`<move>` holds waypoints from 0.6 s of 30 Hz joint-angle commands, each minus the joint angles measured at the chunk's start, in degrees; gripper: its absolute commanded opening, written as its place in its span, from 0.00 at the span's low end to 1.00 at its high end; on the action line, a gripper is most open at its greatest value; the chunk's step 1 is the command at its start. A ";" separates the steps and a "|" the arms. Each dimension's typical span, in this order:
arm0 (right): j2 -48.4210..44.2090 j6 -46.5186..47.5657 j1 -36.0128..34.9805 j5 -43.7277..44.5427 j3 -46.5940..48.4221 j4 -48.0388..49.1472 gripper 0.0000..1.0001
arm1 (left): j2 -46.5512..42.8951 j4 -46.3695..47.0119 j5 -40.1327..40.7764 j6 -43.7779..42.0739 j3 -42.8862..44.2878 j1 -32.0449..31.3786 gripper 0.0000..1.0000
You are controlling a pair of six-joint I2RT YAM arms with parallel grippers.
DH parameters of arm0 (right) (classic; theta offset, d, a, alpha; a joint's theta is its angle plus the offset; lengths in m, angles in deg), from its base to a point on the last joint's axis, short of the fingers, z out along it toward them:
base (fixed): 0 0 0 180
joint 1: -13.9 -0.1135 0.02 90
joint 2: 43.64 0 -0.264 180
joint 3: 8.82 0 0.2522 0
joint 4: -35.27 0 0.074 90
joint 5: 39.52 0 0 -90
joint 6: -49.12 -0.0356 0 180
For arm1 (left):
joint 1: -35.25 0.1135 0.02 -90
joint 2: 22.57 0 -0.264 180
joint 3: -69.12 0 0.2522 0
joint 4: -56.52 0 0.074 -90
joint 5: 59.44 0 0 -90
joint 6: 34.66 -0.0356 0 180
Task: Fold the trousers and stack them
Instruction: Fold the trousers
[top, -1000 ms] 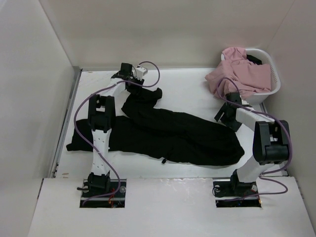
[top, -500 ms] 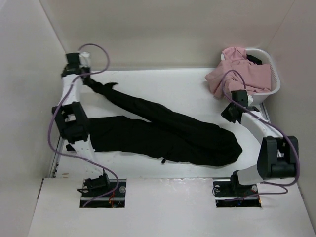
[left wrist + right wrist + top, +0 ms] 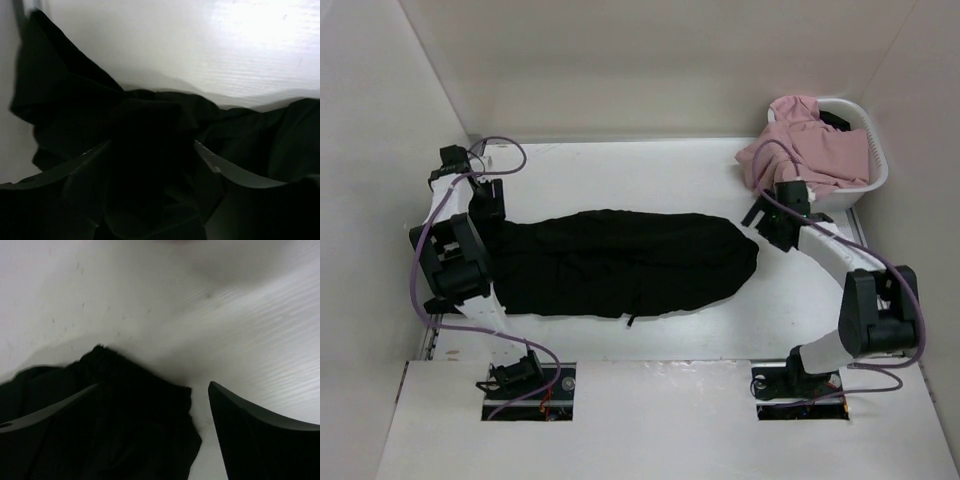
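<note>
The left gripper [image 3: 487, 204] sits at the left end of the trousers [image 3: 620, 262], close to the left wall. Its wrist view shows cloth bunched between the fingers [image 3: 70, 171], but I cannot tell if they squeeze it. The right gripper [image 3: 756, 218] hangs spread over the trousers' right end. A basket [image 3: 873, 176] of pink clothes [image 3: 800, 150] stands far right on the table [image 3: 650, 170].

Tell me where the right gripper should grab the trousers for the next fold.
I'd take the trousers at their right end, coming down from the right, over the table. They lie flat in one long band, and that edge sits right under the open right gripper.
</note>
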State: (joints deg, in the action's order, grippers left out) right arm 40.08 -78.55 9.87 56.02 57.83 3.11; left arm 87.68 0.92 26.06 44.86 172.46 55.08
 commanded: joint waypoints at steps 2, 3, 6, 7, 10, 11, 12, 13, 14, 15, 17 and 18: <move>4.86 0.41 -7.69 -2.12 3.54 2.32 1.00 | -1.97 1.06 -0.70 0.64 2.08 3.23 0.61; 5.83 -1.60 -8.31 0.06 3.72 0.13 1.00 | -2.41 1.06 -0.43 0.72 2.70 3.59 0.61; 4.97 -6.62 -8.58 5.69 0.92 -3.31 1.00 | -3.99 1.59 0.36 0.20 3.32 4.38 0.62; 3.48 -7.93 -8.58 7.19 -0.40 -3.49 1.00 | -4.43 1.94 0.45 0.11 3.15 4.64 0.62; 0.22 -13.99 -9.37 10.19 -3.13 -6.81 1.00 | -4.96 2.29 0.54 0.11 2.71 5.26 0.62; -0.40 -16.10 -9.72 10.28 -3.75 -8.66 1.00 | -4.96 2.21 0.54 0.20 2.70 5.43 0.62; -1.36 -17.86 -10.33 10.28 -4.45 -10.42 1.00 | -4.96 2.12 0.54 0.20 2.70 5.52 0.62; -3.02 -20.14 -11.38 10.28 -5.50 -12.00 1.00 | -5.23 1.94 0.62 0.11 2.70 5.52 0.62; -5.04 -22.86 -13.13 10.54 -6.64 -13.76 1.00 | -5.58 1.86 0.80 0.02 2.70 5.44 0.63; -7.32 -26.71 -14.89 11.15 -7.78 -15.52 1.00 | -6.01 1.85 0.97 -0.15 2.53 5.44 0.64; -10.76 -35.24 -18.15 13.00 -9.63 -19.29 1.00 | -6.72 2.20 1.15 -0.42 2.35 5.52 0.65; -11.99 -39.98 -19.20 14.22 -10.51 -20.97 1.00 | -6.98 2.29 1.33 -0.51 2.27 5.70 0.65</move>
State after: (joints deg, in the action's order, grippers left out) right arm 32.08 -103.64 -6.43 65.99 48.86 -10.44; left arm 85.54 1.48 26.94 44.80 173.18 60.33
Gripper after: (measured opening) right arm 0.999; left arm 0.644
